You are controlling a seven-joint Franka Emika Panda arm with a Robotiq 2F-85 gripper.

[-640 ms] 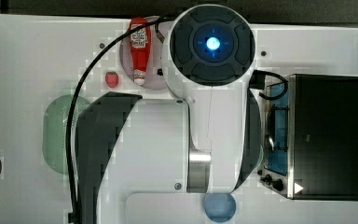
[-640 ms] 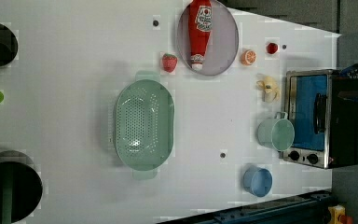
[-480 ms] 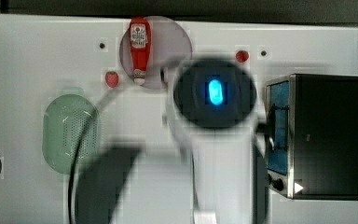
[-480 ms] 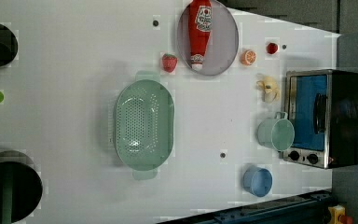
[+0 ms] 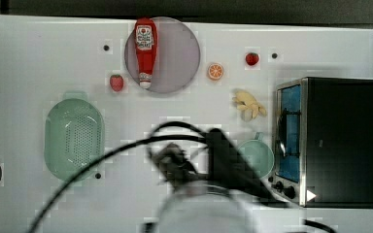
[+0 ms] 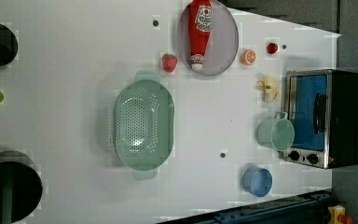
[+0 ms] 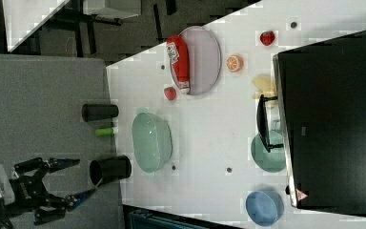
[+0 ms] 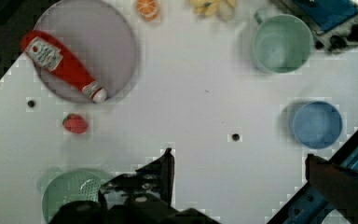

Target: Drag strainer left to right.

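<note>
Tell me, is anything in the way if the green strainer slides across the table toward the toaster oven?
Mostly no. In the left view the table right of the strainer is bare until the green cup standing just in front of the toaster oven. The blue bowl and strawberry sit off to the sides.

Strainer (image 6: 143,123): the left view's left of cup (image 6: 276,134) and oven (image 6: 324,116), well apart.
Ketchup bottle (image 6: 200,30): on plate (image 6: 223,42).
Strawberry (image 6: 169,62): between strainer and plate.
</note>
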